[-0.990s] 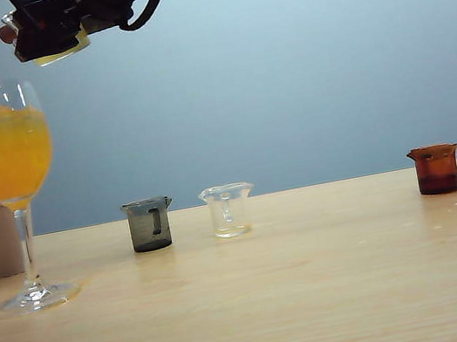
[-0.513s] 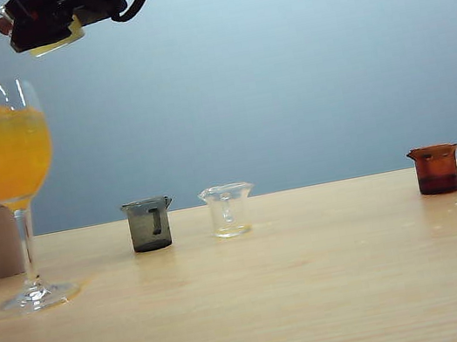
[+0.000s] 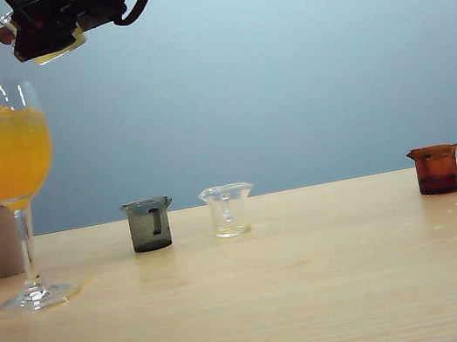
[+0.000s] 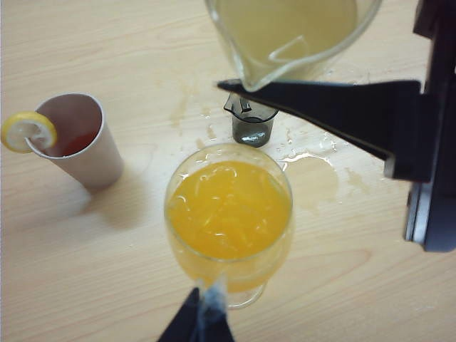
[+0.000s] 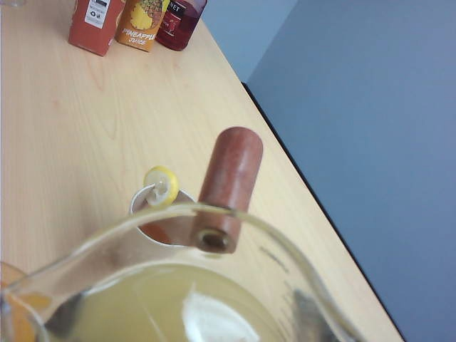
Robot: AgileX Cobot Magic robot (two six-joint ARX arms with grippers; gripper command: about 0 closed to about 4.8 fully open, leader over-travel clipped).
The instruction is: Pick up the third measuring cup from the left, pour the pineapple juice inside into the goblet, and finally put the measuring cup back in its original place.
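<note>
Three small cups stand on the worktop, and the measuring cup (image 5: 178,299) with the pale pineapple juice (image 4: 285,25) is up in the air, held by the jaws of the right gripper (image 3: 44,31) above the goblet (image 3: 6,166) near the left edge of the worktop. Most of the juice looks as if it is not yet poured, so I think the pouring has only begun or is about to, and after that the cup must go back to its bare spot (image 3: 332,206) on the worktop. Only a bit of the left gripper (image 4: 203,320) shows, close over the goblet, and its jaws are closed on nothing.
</note>
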